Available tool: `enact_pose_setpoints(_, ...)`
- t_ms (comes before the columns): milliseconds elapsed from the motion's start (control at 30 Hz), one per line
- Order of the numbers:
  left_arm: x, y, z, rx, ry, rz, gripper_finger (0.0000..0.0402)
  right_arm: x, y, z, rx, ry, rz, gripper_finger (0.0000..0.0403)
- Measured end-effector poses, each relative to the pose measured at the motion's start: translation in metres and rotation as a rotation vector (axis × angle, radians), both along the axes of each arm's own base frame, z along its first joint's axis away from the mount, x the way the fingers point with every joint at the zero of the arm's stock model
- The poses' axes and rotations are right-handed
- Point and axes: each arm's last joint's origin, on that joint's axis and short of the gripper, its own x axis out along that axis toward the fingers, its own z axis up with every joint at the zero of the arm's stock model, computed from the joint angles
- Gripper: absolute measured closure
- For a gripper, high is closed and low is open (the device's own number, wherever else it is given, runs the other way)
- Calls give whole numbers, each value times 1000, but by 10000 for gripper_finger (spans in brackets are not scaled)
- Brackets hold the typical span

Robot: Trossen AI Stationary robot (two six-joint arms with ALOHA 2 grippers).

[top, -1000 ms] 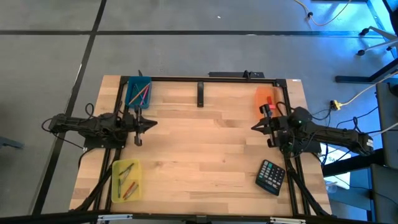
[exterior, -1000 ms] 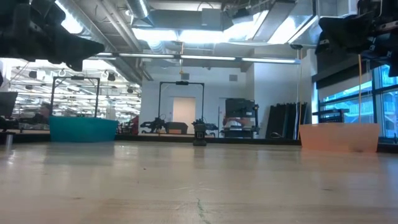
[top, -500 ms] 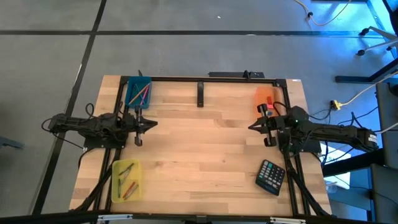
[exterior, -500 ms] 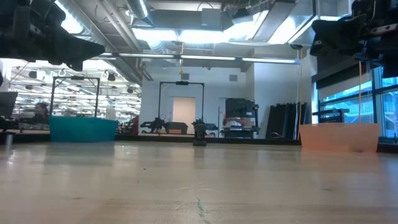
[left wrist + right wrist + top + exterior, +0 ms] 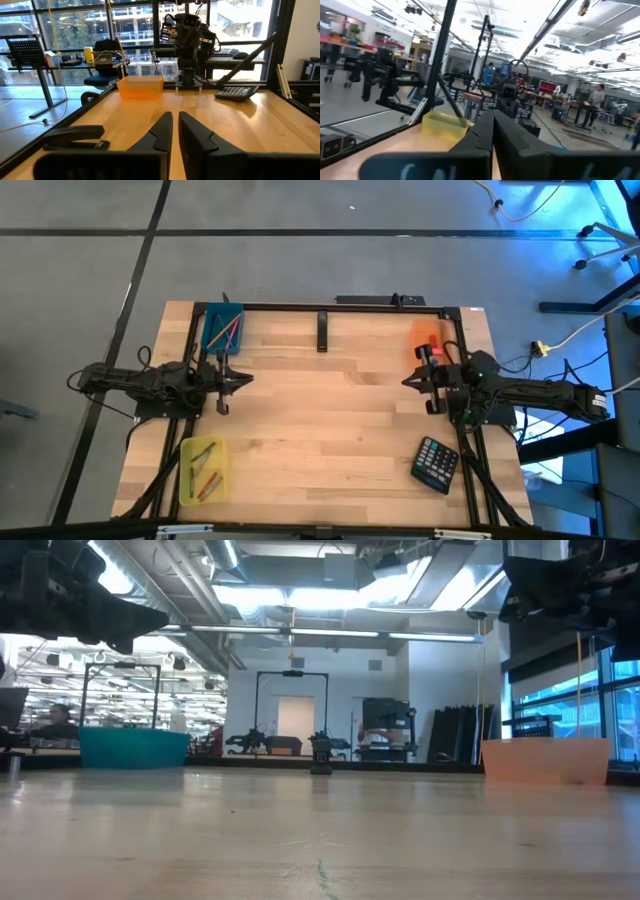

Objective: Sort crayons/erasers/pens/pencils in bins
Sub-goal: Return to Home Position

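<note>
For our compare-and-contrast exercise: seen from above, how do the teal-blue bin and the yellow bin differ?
The teal-blue bin looks opaque, while the yellow bin is translucent. The teal-blue bin sits at the far left corner of the table, and the yellow bin at its near left corner. Both are rectangular trays on the left side, and each holds thin coloured sticks.

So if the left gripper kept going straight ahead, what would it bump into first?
Probably the right gripper, which faces the left gripper across the table; nothing shows between them. The orange bin and calculator lie off to either side.
</note>
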Motion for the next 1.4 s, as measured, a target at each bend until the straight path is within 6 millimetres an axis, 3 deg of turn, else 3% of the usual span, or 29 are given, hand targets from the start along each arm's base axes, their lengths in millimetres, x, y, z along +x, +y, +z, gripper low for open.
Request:
enact_pose_setpoints(533,0,0,0,0,-3,1,400,1,0,-5,-35,30,-2,398)
enact_pose_setpoints(867,0,0,0,0,-3,1,379,4,-5,-16,189,164,-99,382)
enact_pose_setpoints(1400,0,0,0,0,-3,1,383,5,-5,-24,210,249,-110,375)
